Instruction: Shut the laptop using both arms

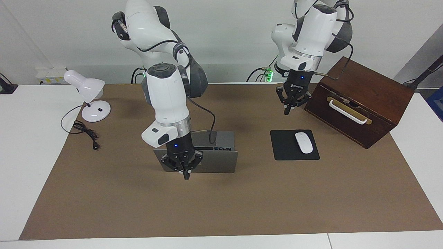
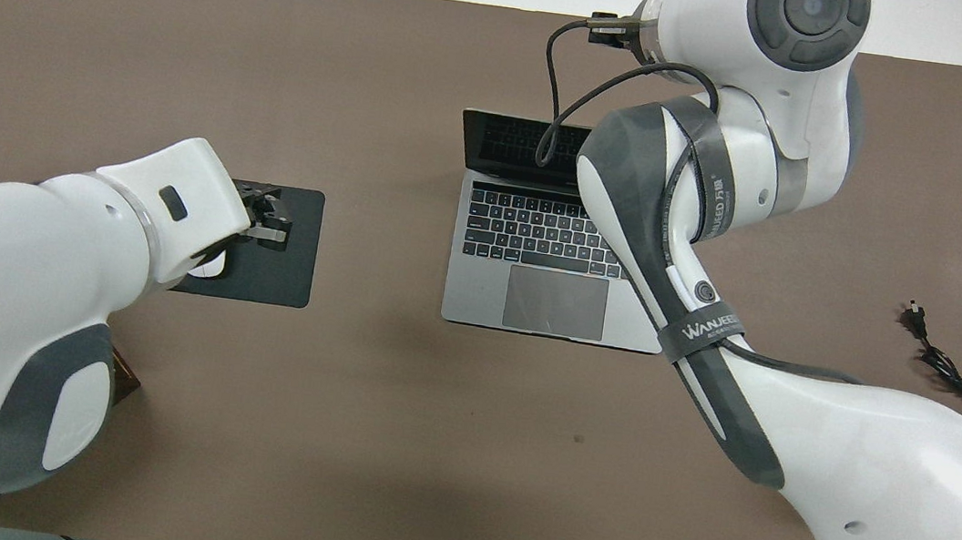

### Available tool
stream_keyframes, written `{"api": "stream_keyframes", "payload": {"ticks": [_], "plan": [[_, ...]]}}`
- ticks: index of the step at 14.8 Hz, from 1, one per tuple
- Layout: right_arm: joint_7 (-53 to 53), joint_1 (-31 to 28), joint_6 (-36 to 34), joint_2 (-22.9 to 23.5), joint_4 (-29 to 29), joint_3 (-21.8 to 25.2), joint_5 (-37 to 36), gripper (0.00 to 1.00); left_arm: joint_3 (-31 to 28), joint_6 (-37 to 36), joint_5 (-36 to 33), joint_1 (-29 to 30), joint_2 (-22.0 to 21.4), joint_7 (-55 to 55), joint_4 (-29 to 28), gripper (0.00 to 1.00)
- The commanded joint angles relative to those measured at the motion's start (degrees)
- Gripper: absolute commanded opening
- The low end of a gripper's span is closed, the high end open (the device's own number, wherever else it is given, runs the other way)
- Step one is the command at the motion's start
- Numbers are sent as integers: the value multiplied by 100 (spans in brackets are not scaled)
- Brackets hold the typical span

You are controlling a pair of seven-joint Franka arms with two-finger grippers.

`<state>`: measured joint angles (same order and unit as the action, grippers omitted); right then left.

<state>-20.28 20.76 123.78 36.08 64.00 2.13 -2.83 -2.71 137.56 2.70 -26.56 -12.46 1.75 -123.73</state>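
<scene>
Laptop [image 1: 218, 159] open at mid surface [image 1: 221, 207], on the brown mat [image 1: 242, 200]; lid tilted back away from the robots, keyboard [image 2: 536, 231] and trackpad [image 2: 555, 303] exposed toward them. Screen dark.

Right gripper [image 1: 186, 173] up in the air behind the lid, at the corner toward the right arm's end, fingertips pointing down and overlapping the lid in the facing view. Actual contact with the lid: cannot tell. Open or clenched: clenched. Partly visible beside the right arm's own wrist in the overhead view.

Left gripper [image 1: 290, 108] up in the air near the front of the wooden box [image 1: 360, 103], over the mat beside the mouse pad [image 1: 294, 145]; holding nothing visible. Open or clenched: clenched. Well apart from the laptop.

White mouse [image 1: 304, 142] on the black mouse pad, toward the left arm's end. Wooden box with a white handle [image 1: 347, 111] just beside the pad, nearer the robots. White desk lamp [image 1: 88, 93] at the right arm's end, its black cord [image 1: 84, 133] lying loose on the mat.
</scene>
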Motion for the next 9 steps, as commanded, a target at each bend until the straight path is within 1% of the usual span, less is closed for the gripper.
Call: {"api": "stream_keyframes", "payload": {"ticks": [1, 3, 5, 7, 9], "plan": [[-108, -19, -47, -118, 384, -37, 37, 0, -90, 726, 55, -357, -231, -8, -554, 0], [-108, -19, -65, -258, 656, -37, 46, 0, -90, 1104, 55, -577, -231, -8, -783, 0], [-108, -28, -65, -373, 920, -37, 387, 0, -90, 1482, 55, -797, -196, -8, -976, 0], [-108, -63, -169, -461, 1079, -37, 634, 0, -90, 1956, 55, -990, -91, 0, -1161, 0], [-99, -72, -319, -488, 1105, -37, 661, 0, -90, 2352, 55, -1184, 120, 0, -1293, 0]]}}
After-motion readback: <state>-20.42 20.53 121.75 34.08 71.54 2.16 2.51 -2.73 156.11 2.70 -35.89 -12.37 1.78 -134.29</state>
